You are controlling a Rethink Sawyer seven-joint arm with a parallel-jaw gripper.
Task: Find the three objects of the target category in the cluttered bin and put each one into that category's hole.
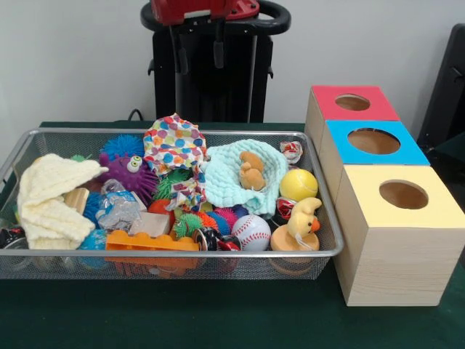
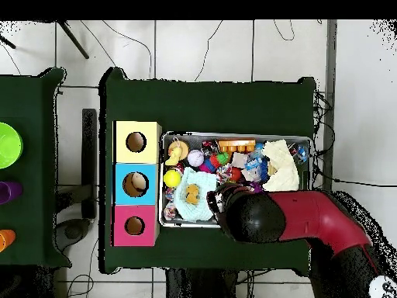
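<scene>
Apparently the searching step is only beginning — nothing is lifted yet. At the near edge of the wire mesh bin [image 1: 87, 134] lie an orange plastic brick [image 1: 149, 242], a white baseball [image 1: 251, 232] and a yellow duck toy [image 1: 301, 222]. Behind them, toward the far edge, rest a yellow tennis ball [image 1: 298, 185] and a mint knitted cloth [image 1: 232, 182]. Beside the bin stand three wooden boxes with yellow [image 1: 403, 195], blue [image 1: 373, 141] and red [image 1: 352, 102] holes. The red arm [image 2: 310, 221] hovers over the bin's edge — its jaws are open. Next, it must descend on one target.

A green table [image 1: 218, 320] carries a mesh bin [image 1: 182, 265] (toy-filled) beside three holed boxes [image 1: 396, 240].
</scene>
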